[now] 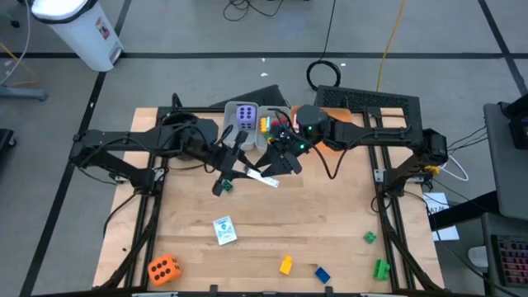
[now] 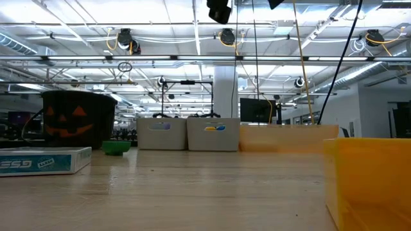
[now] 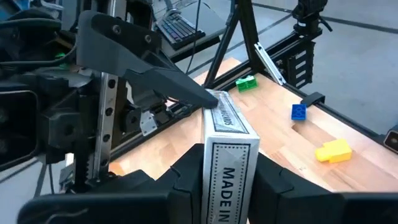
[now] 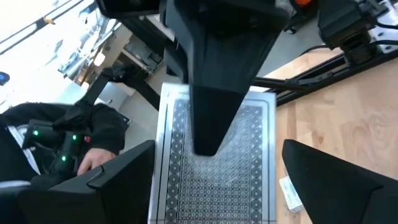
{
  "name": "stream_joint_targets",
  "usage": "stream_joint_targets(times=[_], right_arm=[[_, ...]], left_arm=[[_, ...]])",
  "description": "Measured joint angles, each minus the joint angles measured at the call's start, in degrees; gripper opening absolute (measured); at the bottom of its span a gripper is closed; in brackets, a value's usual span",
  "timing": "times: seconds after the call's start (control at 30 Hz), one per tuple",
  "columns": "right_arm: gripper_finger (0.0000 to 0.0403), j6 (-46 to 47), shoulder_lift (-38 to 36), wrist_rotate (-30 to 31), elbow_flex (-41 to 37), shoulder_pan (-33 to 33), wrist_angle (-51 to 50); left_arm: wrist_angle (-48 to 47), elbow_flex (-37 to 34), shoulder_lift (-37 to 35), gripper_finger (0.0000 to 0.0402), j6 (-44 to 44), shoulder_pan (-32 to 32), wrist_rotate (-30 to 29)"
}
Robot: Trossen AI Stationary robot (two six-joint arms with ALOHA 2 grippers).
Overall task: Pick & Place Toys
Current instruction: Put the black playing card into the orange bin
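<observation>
A white card box (image 1: 261, 175) hangs high over the middle of the table between my two grippers. My left gripper (image 3: 227, 199) comes from the table's left and is shut on the box's near end. My right gripper (image 4: 214, 186) comes from the right and stands open, one finger on either side of the box's other end (image 4: 214, 143). On the table lie a card pack (image 1: 223, 230), an orange die (image 1: 163, 268), a yellow brick (image 1: 285, 265), a blue brick (image 1: 322, 273) and three green bricks (image 1: 370, 238) (image 1: 381, 268). A purple die (image 1: 245, 115) sits in a grey bin (image 1: 257, 139). My left gripper pinches the card box's two broad faces between its two fingers, at the end nearest it (image 3: 227, 168). The fingers come about level from the table's left and lie along the box. The box juts out ahead of them, narrow edge up, lifted clear of the table. My right gripper's finger (image 3: 180, 90) reaches the box's far end; whether it touches the box I cannot tell.
Grey bins (image 2: 186, 133) and a flat orange tray (image 2: 289, 138) stand at the table's far side. The frame's dark uprights (image 1: 148, 206) (image 1: 388, 206) run along both sides. Most of the loose bricks lie toward the near right edge, the orange die at the near left corner.
</observation>
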Motion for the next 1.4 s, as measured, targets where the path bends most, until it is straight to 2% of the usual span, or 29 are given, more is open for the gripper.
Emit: stream_joint_targets(times=[0.27, 0.47, 0.57, 0.67, 0.83, 0.93, 1.1, 1.4], right_arm=[[0.034, 6.26, 0.02, -5.06, 0.0, -3.87, 6.06], [0.034, 6.21, -1.72, -4.9, 0.0, -6.23, 7.98], [0.034, 3.17, -3.06, -0.69, 0.0, -6.82, 7.75], [0.0339, -1.74, -4.56, 7.1, -0.02, -6.49, 7.43], [0.0339, -12.44, -7.14, 21.98, 0.0, -4.44, 3.54], [0.0339, -16.52, -7.82, 27.49, 0.0, -3.25, -1.0], [0.0338, -19.61, -7.78, 32.0, -0.04, -0.4, -6.85], [0.0338, -24.25, -7.79, 40.02, -0.04, 3.26, -8.69]], left_arm=[[0.39, 0.0, -1.32, 0.0087, -1.87, 0.7, 0.81], [-0.21, 0.0, -4.37, 0.0087, -4.94, 3.72, 0.35], [-2.41, 0.0, -6.5, 0.0087, -8.91, 6.36, 0.38], [-5.32, 0.02, -7.33, 0.0087, -13.84, 8.99, 0.33], [-8.54, 0.02, -7.12, 0.0087, -22.78, 12.73, 6.3], [-8.52, 0.09, -5.57, 0.0087, -26.07, 13.7, 7.75], [-7.17, 0.02, -3.46, 0.0087, -28.37, 15.25, 7.73], [-5.61, 0.02, -2.57, 0.0087, -30.46, 17.99, 8.03]])
